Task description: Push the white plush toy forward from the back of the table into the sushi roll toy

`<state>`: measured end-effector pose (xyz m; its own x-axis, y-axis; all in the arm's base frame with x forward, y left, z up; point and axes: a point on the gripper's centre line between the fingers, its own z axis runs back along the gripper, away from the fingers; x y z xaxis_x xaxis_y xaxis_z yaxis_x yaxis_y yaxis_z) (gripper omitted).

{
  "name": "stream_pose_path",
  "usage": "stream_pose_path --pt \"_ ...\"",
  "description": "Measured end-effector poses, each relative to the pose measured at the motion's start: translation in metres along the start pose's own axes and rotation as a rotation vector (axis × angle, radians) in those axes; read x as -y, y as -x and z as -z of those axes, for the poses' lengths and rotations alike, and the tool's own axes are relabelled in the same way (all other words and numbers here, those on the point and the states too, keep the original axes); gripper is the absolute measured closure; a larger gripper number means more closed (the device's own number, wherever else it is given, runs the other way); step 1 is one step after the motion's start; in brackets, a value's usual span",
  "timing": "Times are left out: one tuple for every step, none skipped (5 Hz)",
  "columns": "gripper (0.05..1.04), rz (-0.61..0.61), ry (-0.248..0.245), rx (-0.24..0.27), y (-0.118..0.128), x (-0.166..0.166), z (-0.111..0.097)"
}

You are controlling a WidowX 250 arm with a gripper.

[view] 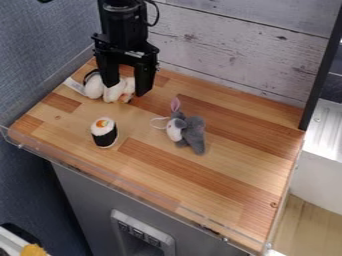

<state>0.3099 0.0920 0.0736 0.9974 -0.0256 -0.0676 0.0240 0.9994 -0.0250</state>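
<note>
Has tool [127, 90] open by white plush [94, 88], upper left; shows sushi [104, 134] nearer front, grey plush [194, 132] right of it, on table [234, 162].

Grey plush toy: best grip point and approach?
I'd pinch the grey body from straight above, across its width: it lies low and looks like the bulkiest part. The pink-lined ear and thin white loop look too flimsy.

The black gripper [127, 91] hangs over the rear left of the wooden worktop [227, 180], fingers apart, at a white plush toy [93, 89]. A sushi-shaped toy [105, 133] stands upright nearer the front edge. A grey plush animal [193, 131] lies near the middle, well apart from both toys.
</note>
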Motion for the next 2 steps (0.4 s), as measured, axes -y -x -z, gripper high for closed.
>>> stream_pose_path --pt "0.090 0.117 0.008 -0.023 -0.007 -0.003 0.006" --pt "0.089 0.277 0.003 -0.017 -0.023 -0.014 0.004"
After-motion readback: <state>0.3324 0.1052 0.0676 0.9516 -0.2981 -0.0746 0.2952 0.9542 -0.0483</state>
